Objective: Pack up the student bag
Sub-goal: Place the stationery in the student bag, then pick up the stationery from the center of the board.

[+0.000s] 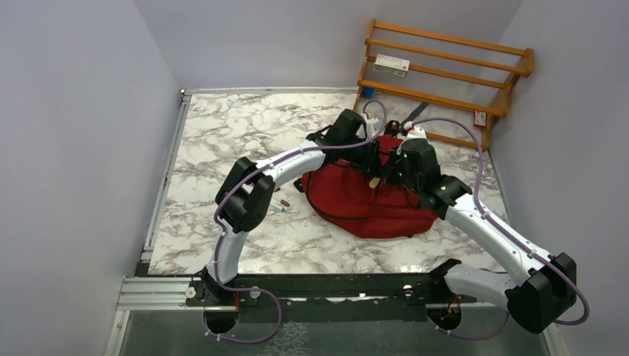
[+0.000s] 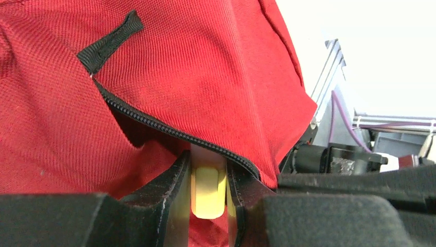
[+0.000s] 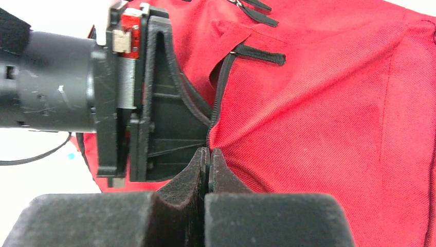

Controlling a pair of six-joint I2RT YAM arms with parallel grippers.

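Observation:
The student bag (image 1: 371, 199) is a dark-red backpack lying on the marble table, with a black zipper (image 2: 169, 128) partly open. My left gripper (image 2: 208, 180) is shut on a pale yellow flat object (image 2: 208, 193) and holds it at the zipper opening, with the object's far end under the zipper edge. In the top view the left gripper (image 1: 372, 174) is over the bag's upper middle. My right gripper (image 3: 208, 154) is shut on the bag's fabric beside the zipper line (image 3: 218, 98). It sits just right of the left gripper (image 3: 154, 103), and its place in the top view (image 1: 393, 172) is close by.
A wooden rack (image 1: 445, 70) stands at the back right with a white box (image 1: 392, 64) on it. Small pen-like items (image 1: 282, 202) lie on the table left of the bag. A blue item (image 1: 367, 92) sits by the rack's foot. Walls close in on both sides.

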